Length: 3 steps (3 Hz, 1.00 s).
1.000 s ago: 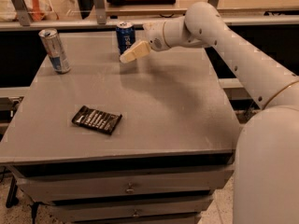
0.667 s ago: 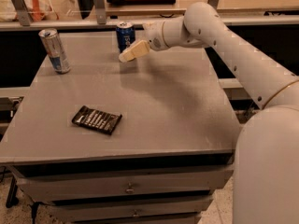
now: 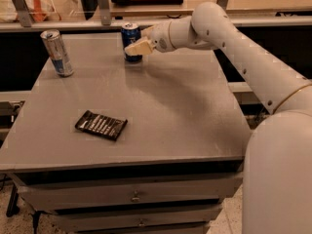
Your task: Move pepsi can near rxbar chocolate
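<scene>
The gripper (image 3: 138, 47) is hovering at the far edge of the worktop (image 3: 185, 111), around 12 o'clock, overlapping the lower right side of the can (image 3: 129, 37). It is partly open and closing, but whether it is actually touching the can cannot be told. The can is standing upright, just at the gripper's 10 o'clock. The bar (image 3: 101, 125) is lying flat well apart from both, toward the worktop's 7 o'clock. Compared with a second ago, the gripper is sitting slightly nearer the can, while can and bar are keeping their places.
</scene>
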### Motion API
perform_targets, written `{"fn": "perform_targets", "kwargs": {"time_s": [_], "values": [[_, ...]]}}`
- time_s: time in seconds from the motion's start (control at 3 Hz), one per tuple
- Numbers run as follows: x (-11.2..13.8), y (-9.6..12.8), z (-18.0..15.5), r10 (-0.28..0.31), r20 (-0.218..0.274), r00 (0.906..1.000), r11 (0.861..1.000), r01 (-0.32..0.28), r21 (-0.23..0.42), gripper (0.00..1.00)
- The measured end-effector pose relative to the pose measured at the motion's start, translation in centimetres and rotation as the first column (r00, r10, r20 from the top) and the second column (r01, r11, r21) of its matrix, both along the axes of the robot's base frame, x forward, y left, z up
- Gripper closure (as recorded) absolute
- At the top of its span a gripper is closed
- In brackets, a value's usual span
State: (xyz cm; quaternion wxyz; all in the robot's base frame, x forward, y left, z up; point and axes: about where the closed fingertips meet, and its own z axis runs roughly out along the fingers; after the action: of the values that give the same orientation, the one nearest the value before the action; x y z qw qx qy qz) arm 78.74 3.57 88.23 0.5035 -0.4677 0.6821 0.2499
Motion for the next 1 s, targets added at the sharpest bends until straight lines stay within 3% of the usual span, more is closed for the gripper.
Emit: {"fn": "perform_targets", "kwargs": {"time_s": [0.67,1.0], "values": [[0.3,-0.3,0.2,0.0,0.006,1.0,1.0,0.0,0.003,0.88],[0.4,-1.6,1.1,0.012,0.01,0.9999,1.0,-0.012,-0.001,1.0]]}}
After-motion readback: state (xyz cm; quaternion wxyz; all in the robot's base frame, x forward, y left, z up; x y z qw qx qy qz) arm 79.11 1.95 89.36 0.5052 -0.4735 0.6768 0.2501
